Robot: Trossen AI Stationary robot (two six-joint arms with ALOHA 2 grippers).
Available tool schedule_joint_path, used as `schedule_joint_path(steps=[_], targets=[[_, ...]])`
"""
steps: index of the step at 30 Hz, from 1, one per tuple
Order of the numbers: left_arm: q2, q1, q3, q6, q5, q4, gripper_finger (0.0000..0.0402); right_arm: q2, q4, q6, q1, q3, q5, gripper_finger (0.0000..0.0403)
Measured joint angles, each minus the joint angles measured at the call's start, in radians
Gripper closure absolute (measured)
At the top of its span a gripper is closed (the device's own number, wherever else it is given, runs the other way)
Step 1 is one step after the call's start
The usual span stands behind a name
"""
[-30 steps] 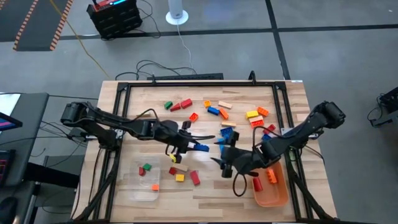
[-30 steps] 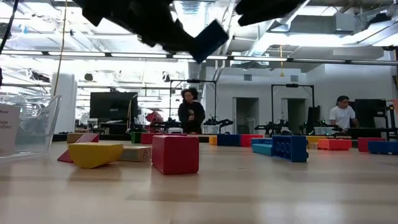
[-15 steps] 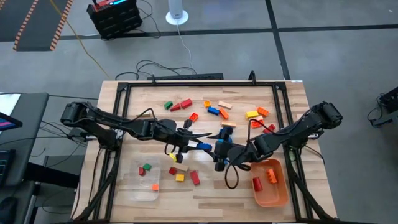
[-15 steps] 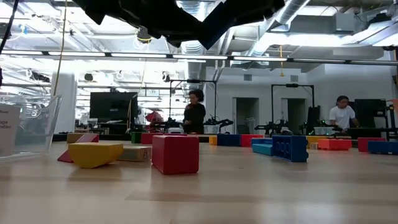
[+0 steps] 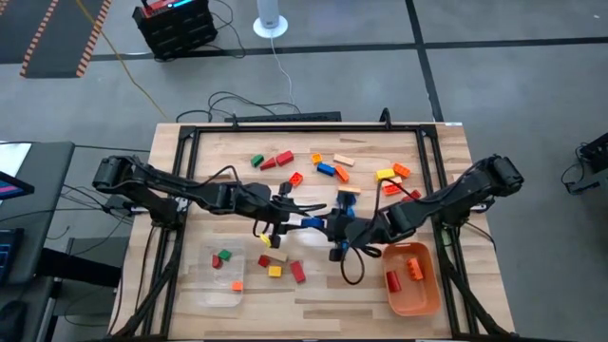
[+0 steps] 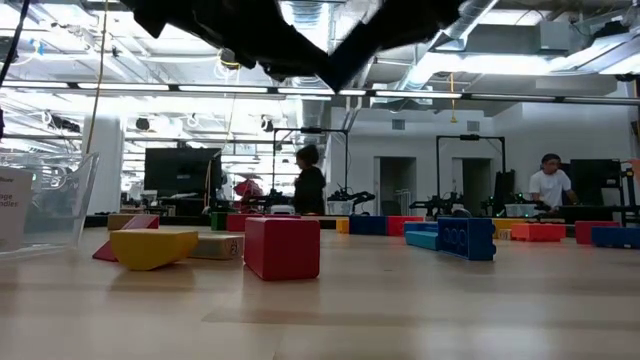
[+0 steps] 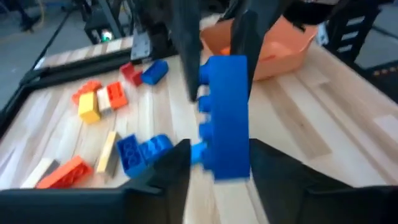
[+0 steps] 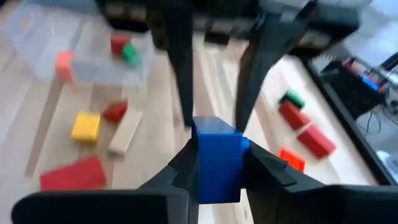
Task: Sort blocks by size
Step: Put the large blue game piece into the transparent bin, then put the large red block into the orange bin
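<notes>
Standing on wooden table [image 5: 313, 290]: scattered blocks [image 5: 332, 169].

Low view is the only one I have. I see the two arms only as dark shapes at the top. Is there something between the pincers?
Observer: Yes. A long blue brick hangs in the air above the middle of the table. The right pincer is shut on one end of it, and the left pincer is at the other end.
Operator: Where is the orange tray? I cannot find it.
Observer: The orange tray stands at the front right of the table, below the right arm. A red brick and an orange brick lie in it.
</notes>
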Motion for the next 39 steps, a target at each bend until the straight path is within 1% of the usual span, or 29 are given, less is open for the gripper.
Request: schedule_joint_path(steps=[2, 5, 6, 9, 12, 14, 16, 18, 20, 23, 27, 31, 33, 35, 37, 39], targets=[[0.0, 0.001, 0.011, 0.001, -0.016, -0.049, 0.021, -0.002, -0.105, 0.053, 0.009, 0.028, 0.0, 0.0288], [0.0, 0.002, 0.03, 0.002, -0.039, -0.135, 0.0182, -0.003, -0.36, 0.17, 0.039, 0.105, -0.004, 0.0288], [0.0, 0.002, 0.035, 0.003, -0.042, -0.162, 0.0176, -0.003, -0.443, 0.214, 0.052, 0.133, -0.022, 0.0288], [0.0, 0.002, 0.041, 0.008, -0.045, -0.224, 0.017, -0.005, -0.675, 0.383, 0.099, 0.212, -0.142, 0.0279], [0.0, 0.002, 0.041, -0.021, -0.047, -0.265, 0.0169, -0.005, -0.903, 0.601, 0.159, 0.271, -0.285, 0.027], [0.0, 0.002, 0.041, -0.04, -0.047, -0.298, 0.0169, -0.006, -1.006, 0.755, 0.202, 0.279, -0.371, 0.027], [0.0, -0.004, 0.041, -0.054, -0.042, -0.339, 0.0169, -0.005, -1.09, 0.895, 0.252, 0.278, -0.43, 0.0274], [0.0, -0.013, 0.041, -0.059, -0.025, -0.374, 0.0169, -0.005, -1.134, 1.007, 0.301, 0.269, -0.452, 0.0278], [0.0, -0.027, 0.041, -0.06, -0.014, -0.402, 0.0169, -0.005, -1.141, 1.072, 0.337, 0.245, -0.463, 0.0279], [0.0, -0.051, 0.041, -0.059, -0.014, -0.442, 0.0169, -0.004, -1.139, 1.169, 0.369, 0.203, -0.455, 0.0267], [0.0, -0.099, 0.041, -0.023, -0.014, -0.509, 0.0168, -0.004, -1.15, 1.272, 0.369, 0.17, -0.465, 0.0226], [0.0, -0.146, 0.041, -0.014, -0.014, -0.53, 0.0168, -0.004, -1.17, 1.285, 0.373, 0.172, -0.493, 0.0182], [0.0, -0.172, 0.041, -0.018, -0.036, -0.521, 0.0168, -0.004, -1.175, 1.279, 0.373, 0.188, -0.502, 0.0169], [0.013, -0.202, 0.041, -0.016, -0.057, -0.495, 0.0168, -0.004, -1.195, 1.27, 0.369, 0.209, -0.474, 0.0163], [0.033, -0.229, 0.041, 0.003, -0.067, -0.474, 0.0168, -0.004, -1.198, 1.233, 0.367, 0.229, -0.388, 0.0164], [0.06, -0.243, 0.048, 0.029, -0.067, -0.468, 0.0168, -0.004, -1.185, 1.176, 0.367, 0.247, -0.279, 0.0167]])
